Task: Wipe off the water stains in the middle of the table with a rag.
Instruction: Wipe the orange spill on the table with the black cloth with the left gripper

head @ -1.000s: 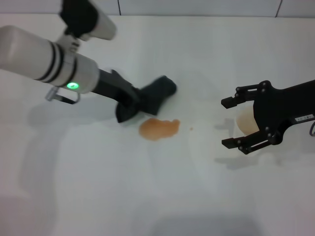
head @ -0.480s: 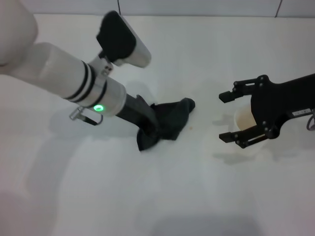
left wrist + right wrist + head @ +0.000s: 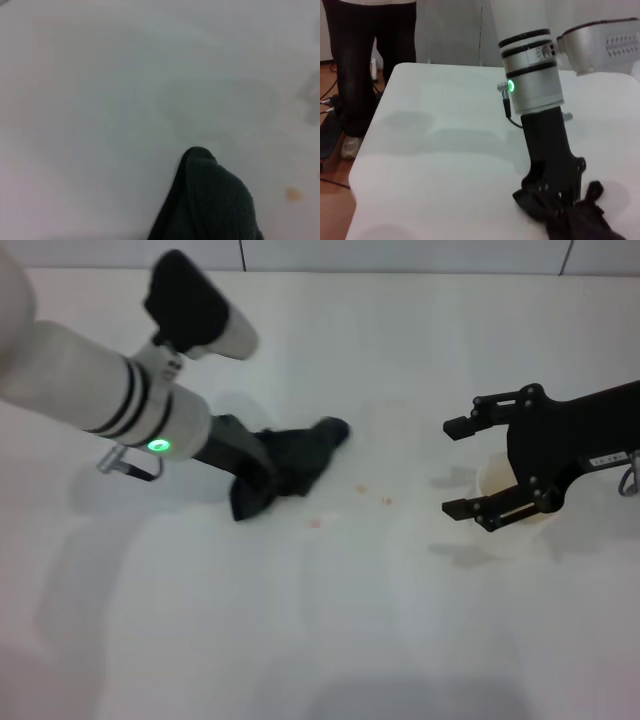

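Observation:
My left gripper [image 3: 262,478] is shut on the dark rag [image 3: 298,460] and presses it onto the white table [image 3: 330,620] left of the middle. The rag also shows in the left wrist view [image 3: 212,205] and, under the left gripper [image 3: 554,186], in the right wrist view [image 3: 582,217]. Of the water stains, only a few small orange specks [image 3: 362,488] show on the table just right of the rag; one speck shows in the left wrist view [image 3: 292,194]. My right gripper [image 3: 456,468] is open at the right side, apart from the rag.
A pale cup [image 3: 497,487] stands at the right, behind the right gripper's open fingers. In the right wrist view a person [image 3: 370,55] stands beyond the table's far end. The table's near part is bare white surface.
The left gripper swept the rag right across the orange blotch, then back to the left. The blotch is gone and only specks are left. The right gripper has barely moved.

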Robot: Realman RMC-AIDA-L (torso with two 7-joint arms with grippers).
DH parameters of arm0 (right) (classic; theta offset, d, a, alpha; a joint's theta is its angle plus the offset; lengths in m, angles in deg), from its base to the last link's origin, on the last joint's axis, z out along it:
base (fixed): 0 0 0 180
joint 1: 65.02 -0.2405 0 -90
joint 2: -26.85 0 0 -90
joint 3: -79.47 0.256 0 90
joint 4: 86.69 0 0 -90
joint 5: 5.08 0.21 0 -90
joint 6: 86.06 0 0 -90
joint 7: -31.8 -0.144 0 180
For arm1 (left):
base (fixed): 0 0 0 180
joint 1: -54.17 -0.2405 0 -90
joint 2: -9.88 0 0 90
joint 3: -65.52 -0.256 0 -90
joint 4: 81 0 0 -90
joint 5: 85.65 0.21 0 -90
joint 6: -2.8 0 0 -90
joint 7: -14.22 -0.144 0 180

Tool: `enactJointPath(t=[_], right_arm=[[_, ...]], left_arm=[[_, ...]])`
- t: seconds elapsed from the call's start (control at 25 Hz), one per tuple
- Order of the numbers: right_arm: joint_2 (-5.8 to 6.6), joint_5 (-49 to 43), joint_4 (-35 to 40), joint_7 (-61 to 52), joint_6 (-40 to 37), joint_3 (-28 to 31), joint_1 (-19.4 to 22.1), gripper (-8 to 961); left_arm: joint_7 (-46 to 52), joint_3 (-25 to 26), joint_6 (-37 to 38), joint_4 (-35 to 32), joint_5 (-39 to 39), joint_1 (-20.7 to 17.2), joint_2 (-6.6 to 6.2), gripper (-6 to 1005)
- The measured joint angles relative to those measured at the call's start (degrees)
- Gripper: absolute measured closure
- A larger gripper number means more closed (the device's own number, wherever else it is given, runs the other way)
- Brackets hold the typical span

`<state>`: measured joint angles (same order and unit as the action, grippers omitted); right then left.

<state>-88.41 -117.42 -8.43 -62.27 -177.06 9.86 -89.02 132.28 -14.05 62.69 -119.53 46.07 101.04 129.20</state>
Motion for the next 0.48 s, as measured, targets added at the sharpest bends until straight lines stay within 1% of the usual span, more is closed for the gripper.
enactJointPath(t=[0.08,0.24,0.48], right_arm=[[0.01,0.0,0.0,0.0,0.3,0.0,-0.1,96],[0.03,0.0,-0.1,0.0,0.4,-0.2,-0.4,96],[0.04,0.0,-0.1,-0.3,0.5,-0.4,-0.5,96]], left_arm=[[0.0,1.3,0.4,-0.7,0.9,-0.7,0.01,906],[-0.2,0.5,2.6,-3.3,0.6,-1.8,0.24,908],[0.0,-6.7,3.7,-6.3,-5.7,-2.3,0.37,908]])
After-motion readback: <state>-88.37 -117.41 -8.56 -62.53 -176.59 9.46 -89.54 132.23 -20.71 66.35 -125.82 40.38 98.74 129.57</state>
